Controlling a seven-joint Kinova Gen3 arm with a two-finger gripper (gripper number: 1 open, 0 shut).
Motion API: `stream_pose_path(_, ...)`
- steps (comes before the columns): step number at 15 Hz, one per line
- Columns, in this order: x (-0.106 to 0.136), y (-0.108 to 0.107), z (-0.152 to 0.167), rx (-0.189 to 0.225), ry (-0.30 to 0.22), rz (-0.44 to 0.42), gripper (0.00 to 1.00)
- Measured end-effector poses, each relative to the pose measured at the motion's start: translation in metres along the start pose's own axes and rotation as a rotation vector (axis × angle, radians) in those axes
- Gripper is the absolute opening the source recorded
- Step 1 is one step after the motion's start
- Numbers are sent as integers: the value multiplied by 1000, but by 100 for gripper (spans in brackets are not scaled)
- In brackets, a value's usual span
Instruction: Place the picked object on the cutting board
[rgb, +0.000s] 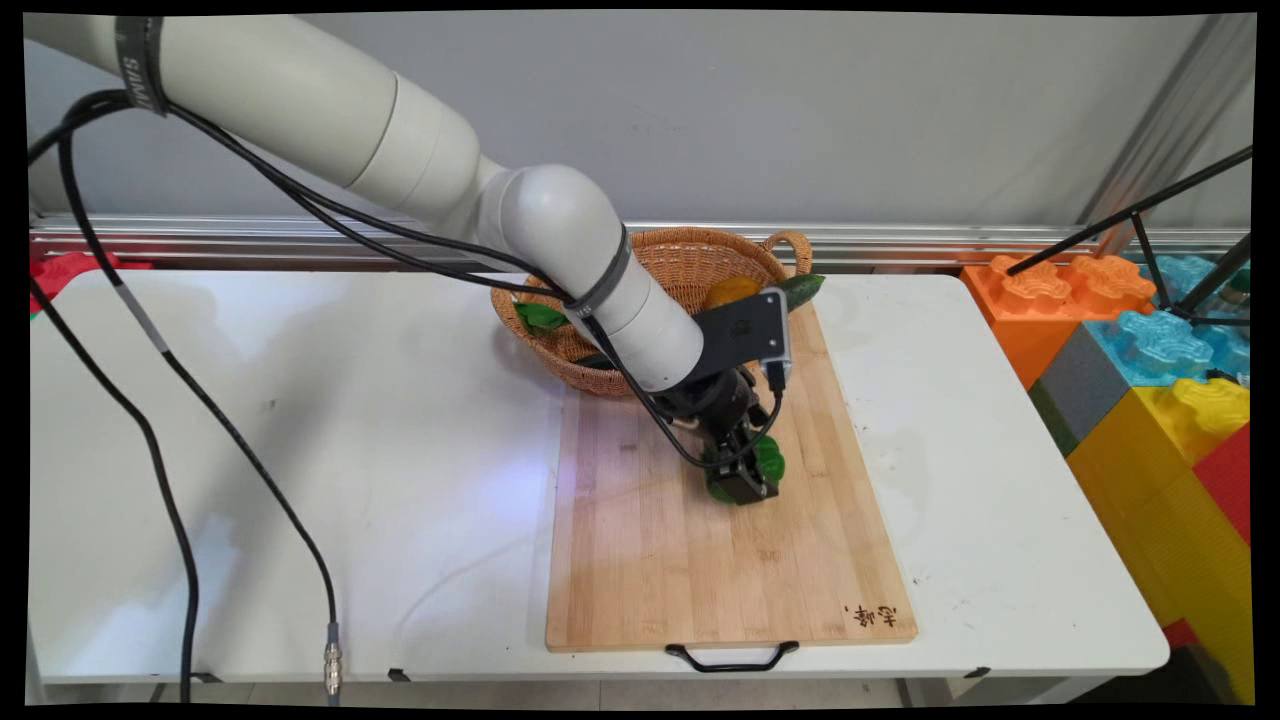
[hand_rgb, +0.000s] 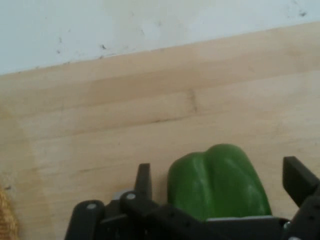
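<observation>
Claw (hand_rgb: 217, 190) down low over the cutting board (rgb: 640, 560), released: in the hand view its two fingers (hand_rgb: 144, 181) stand either side of a green bell pepper (hand_rgb: 216, 181) with gaps showing on both sides, so straddling it, not clamped. Pepper lies on the board, upper-middle part, just in front of the wicker basket (rgb: 600, 370); in the main view the claw (rgb: 745, 480) covers most of the pepper (rgb: 772, 462), only green edges peeking out. Whether the fingertips touch the wood, cannot tell. Basket sits at the board's far end, overlapping its far edge, holding an orange fruit (rgb: 730, 291), a green leafy item (rgb: 540, 316), and a dark green long vegetable (rgb: 802, 290) poking over the rim toward the right. Board has a black handle (rgb: 732, 658) at the near edge and lies on the white bench (rgb: 300, 450). Big coloured blocks (rgb: 1140, 350) stacked off the bench's right side. Black cables (rgb: 170, 480) hang from the arm across the bench's left part.
</observation>
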Motion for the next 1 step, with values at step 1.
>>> stream_pose_path(1, 1, 0, 1, 0, -1, 5, 100)
